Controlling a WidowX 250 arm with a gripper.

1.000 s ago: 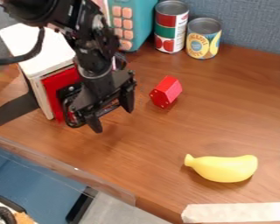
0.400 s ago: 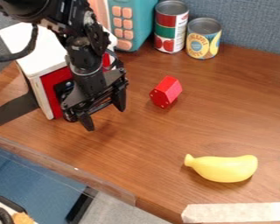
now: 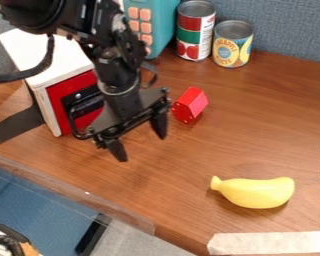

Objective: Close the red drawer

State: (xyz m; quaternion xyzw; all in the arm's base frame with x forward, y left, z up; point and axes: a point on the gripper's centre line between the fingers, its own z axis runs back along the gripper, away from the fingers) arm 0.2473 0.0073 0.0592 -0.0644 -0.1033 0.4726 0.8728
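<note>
Gripper: the black two-finger gripper [image 3: 141, 143] hung with its fingers spread well apart, nothing between them. Whether the tips met the wooden desk [image 3: 256, 135] could not be told.

Nearest object: red hexagonal block [image 3: 191, 104] with small pale dots on its end face, resting on the desk just beside the gripper, toward the back edge. No contact was seen.

Handling, judged: a good grasp of the block called for lifting clear of it, centring the open fingers over it, turning them to its parallel long faces, then descending straight. A sideways approach at this height risked tipping or rolling it.

Farther out: a white box with a red front [image 3: 19, 46] stood behind the gripper at the desk's left end. Teal panel with peach buttons [image 3: 164, 25], tall red-and-green can [image 3: 195, 37] and shorter fruit can [image 3: 233, 47] lined the back edge. Smooth yellow toy banana [image 3: 256, 194] lay near the taped front right corner.
</note>
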